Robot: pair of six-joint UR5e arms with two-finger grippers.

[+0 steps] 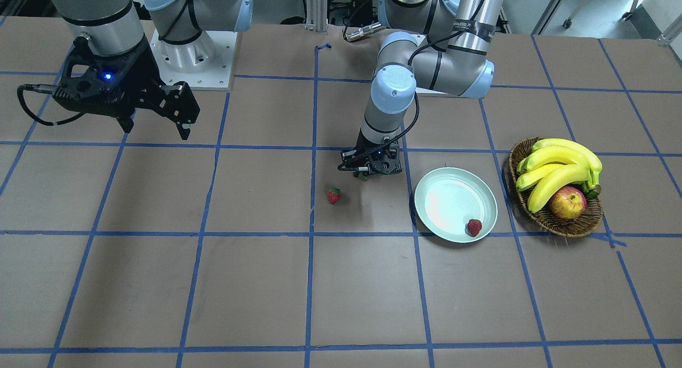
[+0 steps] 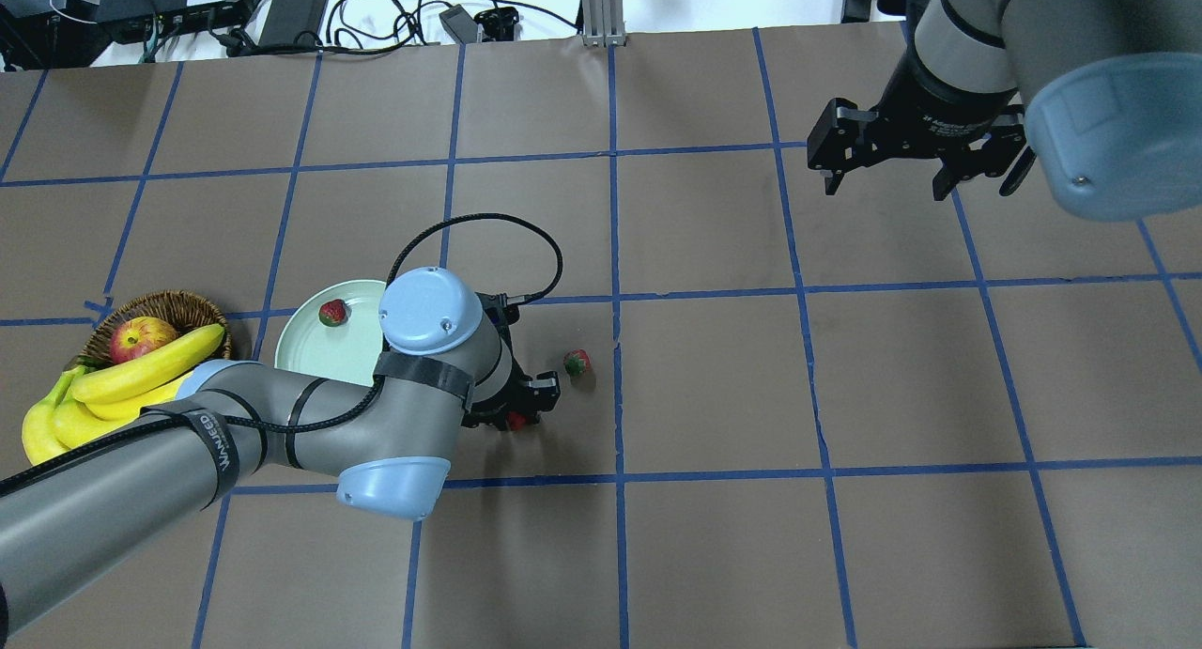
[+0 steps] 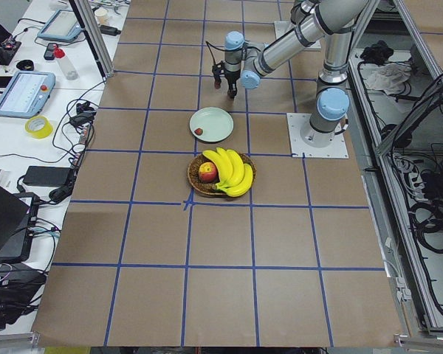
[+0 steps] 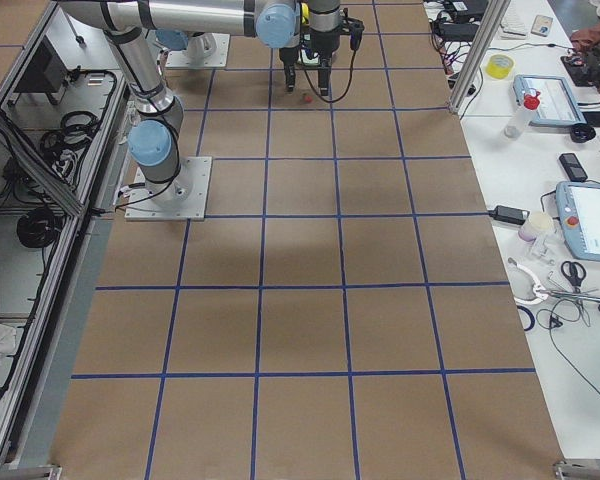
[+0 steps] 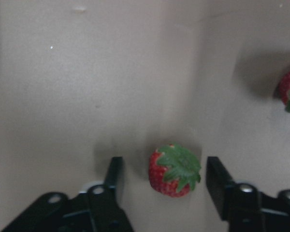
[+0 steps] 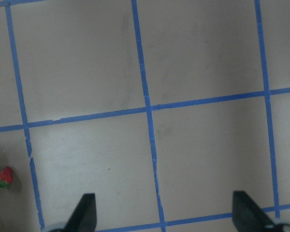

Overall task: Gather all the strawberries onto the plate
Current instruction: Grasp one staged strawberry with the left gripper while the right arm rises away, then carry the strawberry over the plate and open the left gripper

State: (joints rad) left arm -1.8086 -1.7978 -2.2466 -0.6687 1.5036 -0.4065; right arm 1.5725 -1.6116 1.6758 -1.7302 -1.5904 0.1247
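left claw (image 5: pixel 164 166): half open, low over the desk (image 1: pixel 160 283), one strawberry (image 5: pixel 174 169) sitting between its fingers
right claw (image 6: pixel 164 195): spread wide, hanging up high, well apart
second strawberry (image 1: pixel 334 195): on the desk, near the left claw
third strawberry (image 1: pixel 474 227): in the plate (image 1: pixel 445 197), by the rim

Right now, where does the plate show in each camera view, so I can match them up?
Front-facing: plate right of centre.
Overhead: plate left of centre, partly under the left arm.
Exterior left: plate upper middle.
Exterior right: cannot make it out behind the arms.
Left wrist: not in it.
Right wrist: not in it.
Landmark: the banana basket beside it.
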